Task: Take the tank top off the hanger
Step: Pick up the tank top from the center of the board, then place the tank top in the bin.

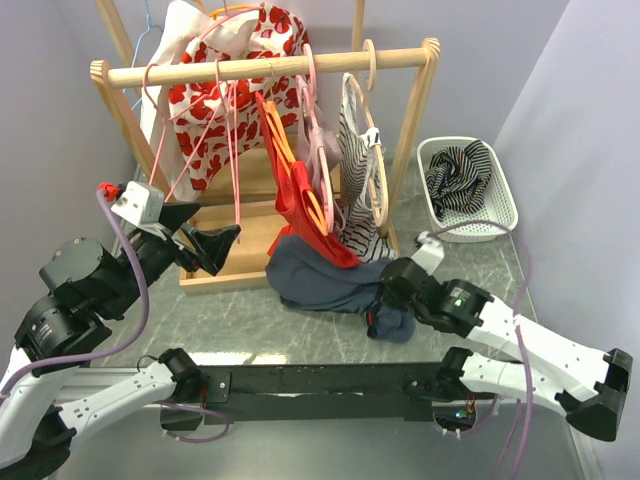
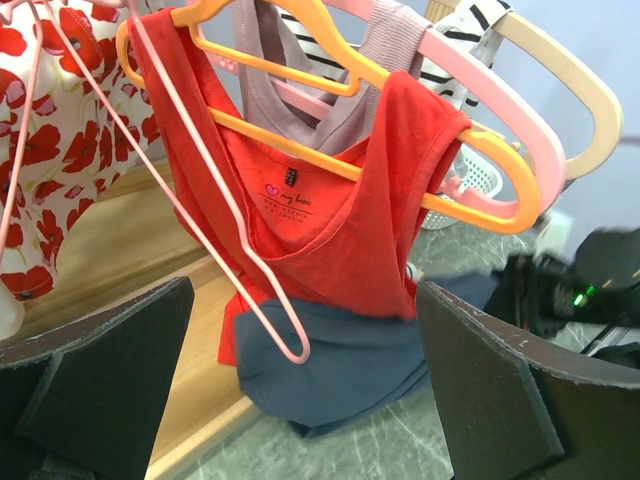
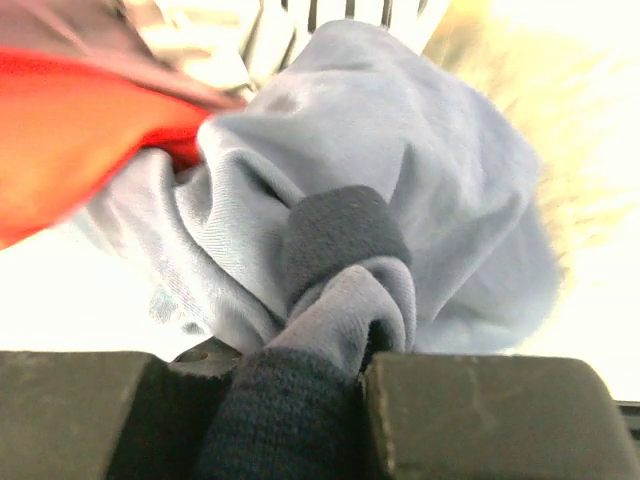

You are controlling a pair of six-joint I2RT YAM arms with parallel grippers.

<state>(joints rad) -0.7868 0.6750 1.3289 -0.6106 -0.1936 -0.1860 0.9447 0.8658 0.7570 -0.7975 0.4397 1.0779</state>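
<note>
Red tank top (image 2: 320, 220) hangs on the orange hanger (image 2: 500, 190), both straps over the hanger's arms. The hanger is hooked on the wooden rack's rail (image 1: 250, 68), betw. a thin pink wire hanger (image 2: 200, 200) and the striped tops.

L gripper (image 2: 300, 390) has its fingers spread wide, nothing betw. them, facing the top's lower front but not touching. R gripper (image 3: 300, 400) is a little above the table w/ its fingers pinched on a fold of the blue-grey garment (image 3: 400, 150), which lies heaped at the rack's base, just under the red hem (can't tell if the two touch).

Step, as I read it: blue-grey garment gripped, red top not yet gripped.

Next move prob. needs the L fingers to close on the hem or a strap w/o catching the pink wire, then slip one strap off the hanger end before pulling down.
</note>
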